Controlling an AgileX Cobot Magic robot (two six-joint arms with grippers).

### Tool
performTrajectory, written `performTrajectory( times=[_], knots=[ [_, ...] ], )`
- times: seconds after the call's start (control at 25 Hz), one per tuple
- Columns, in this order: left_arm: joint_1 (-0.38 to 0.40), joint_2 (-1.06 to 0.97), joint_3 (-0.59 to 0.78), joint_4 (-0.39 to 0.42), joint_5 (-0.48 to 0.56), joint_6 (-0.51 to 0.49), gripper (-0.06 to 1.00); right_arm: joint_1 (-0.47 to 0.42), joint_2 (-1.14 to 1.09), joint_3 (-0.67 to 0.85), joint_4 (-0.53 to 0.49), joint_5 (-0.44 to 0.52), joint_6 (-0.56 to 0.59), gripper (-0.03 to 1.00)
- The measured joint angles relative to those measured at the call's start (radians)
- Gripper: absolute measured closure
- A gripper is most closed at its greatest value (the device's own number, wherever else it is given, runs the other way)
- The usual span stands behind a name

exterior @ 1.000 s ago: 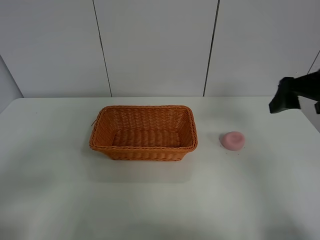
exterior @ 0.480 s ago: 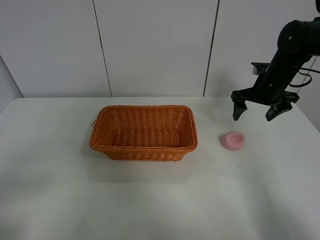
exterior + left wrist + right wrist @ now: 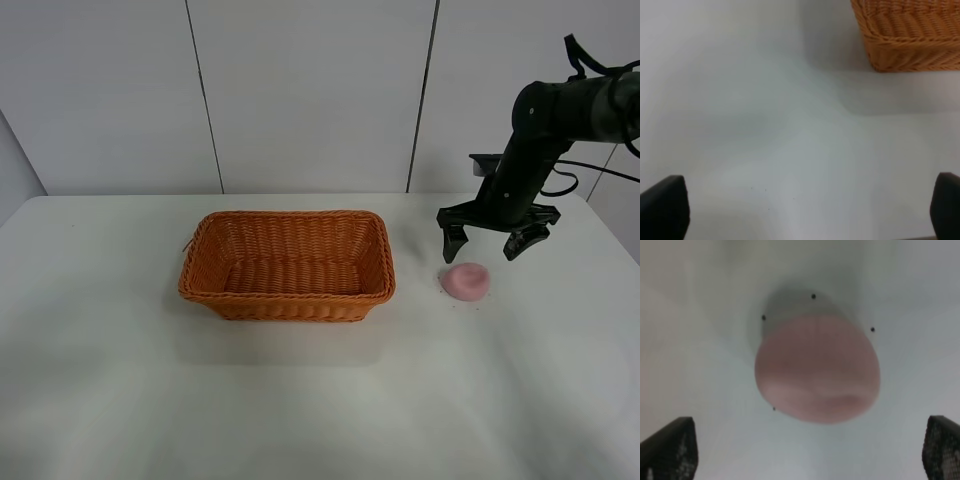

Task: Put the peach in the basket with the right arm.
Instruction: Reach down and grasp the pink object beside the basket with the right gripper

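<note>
Right tool (image 3: 482, 252) — lower now, jaws wide, just above peach (image 3: 466, 281)

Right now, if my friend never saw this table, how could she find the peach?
Start at the white table and find the big orange wicker basket near its middle. Look to the basket's right, under the open black right gripper. The peach is the small, smooth pink lump there, not woven, not black.

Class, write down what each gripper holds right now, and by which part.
Nothing is held. The right gripper hangs open over the peach, which lies on the table; the left gripper is open and empty.
</note>
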Motion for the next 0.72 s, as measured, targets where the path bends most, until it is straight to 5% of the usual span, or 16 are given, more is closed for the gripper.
performTrajectory(
  times=[0.72],
  knots=[
    [0.0, 0.0, 0.0, 0.0, 0.0, 0.0, -0.04, 0.0, 0.148, -0.002, -0.003, -0.122, 0.0, 0.3]
  ],
)
